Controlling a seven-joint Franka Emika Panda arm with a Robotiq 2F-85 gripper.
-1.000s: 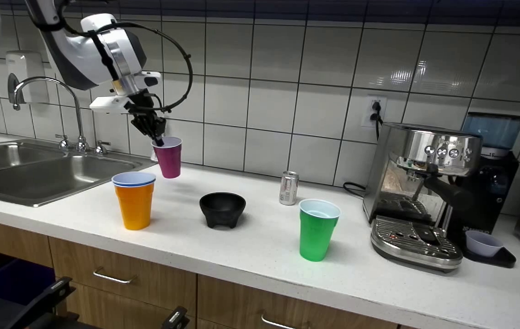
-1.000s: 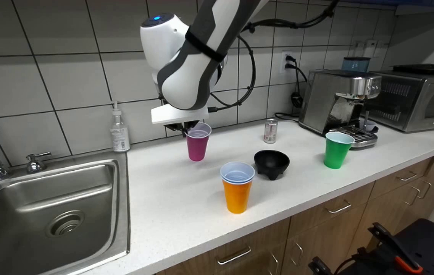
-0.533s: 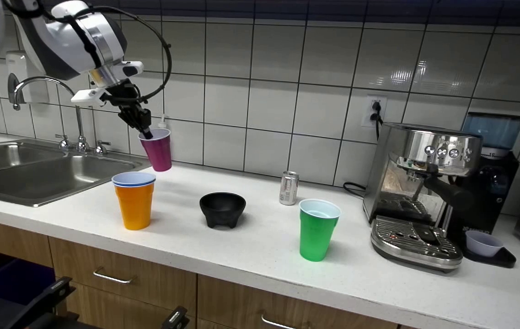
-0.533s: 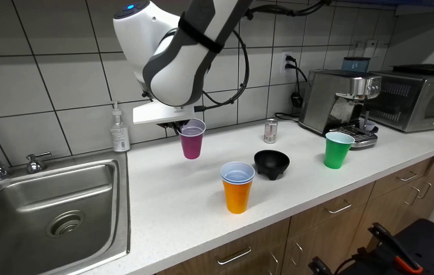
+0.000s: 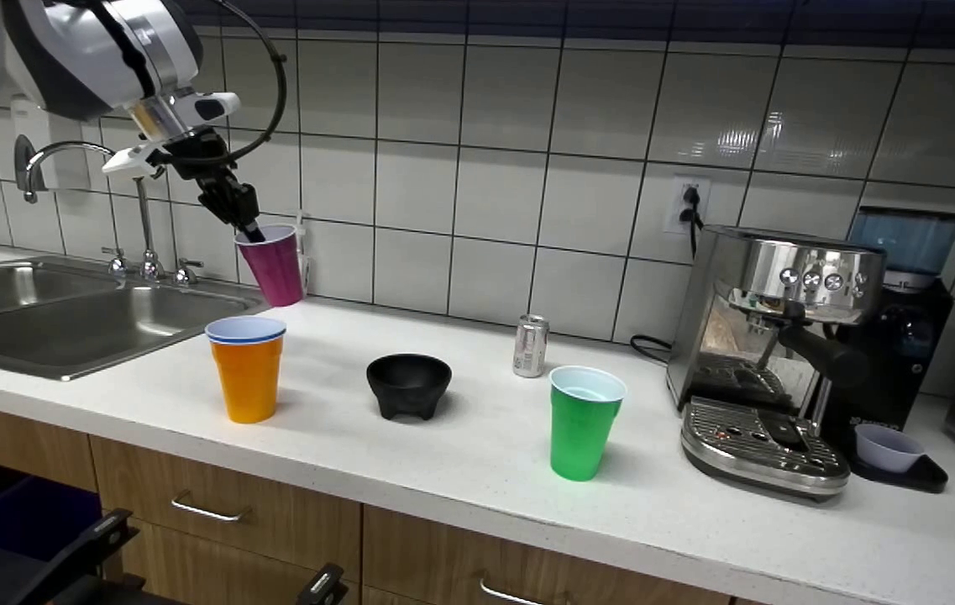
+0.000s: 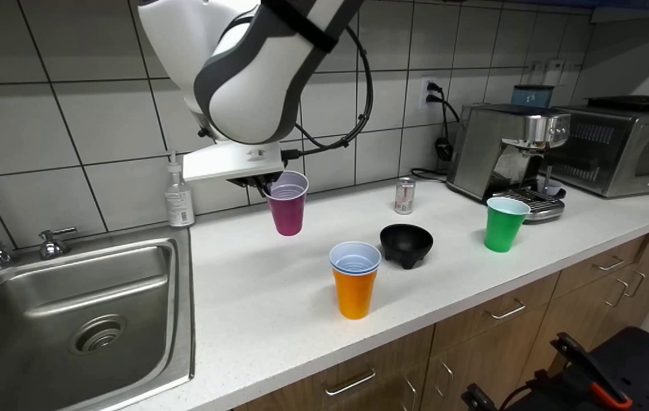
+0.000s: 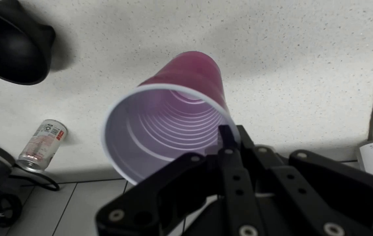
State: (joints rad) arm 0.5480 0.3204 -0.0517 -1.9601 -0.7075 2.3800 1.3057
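My gripper [image 7: 234,136] is shut on the rim of a magenta cup [image 7: 194,70], one finger inside the wall and the other outside. Both exterior views show this cup [image 5: 277,270] [image 6: 288,218] hanging above the counter, tilted, its pale lilac mouth facing up towards the gripper. Looking into it from the wrist, I see ringed inner walls and nothing inside. An orange cup [image 5: 249,382] [image 6: 354,294] with more than one pale blue rim stands upright below and nearer the counter's front. A black footed bowl [image 5: 408,393] [image 7: 9,49] sits farther along.
A silver can [image 5: 530,346] [image 7: 42,146] stands by the tiled wall. Beyond it are a green cup [image 5: 582,433] and a steel coffee machine [image 5: 767,361]. A metal sink [image 6: 181,297] borders the counter on the opposite side, with a pump bottle [image 6: 178,200] at its back corner.
The arm has carried the magenta cup upward and towards the sink side, and the cup leans more than before. Its grip on the rim is unchanged. Everything on the counter has stayed put.
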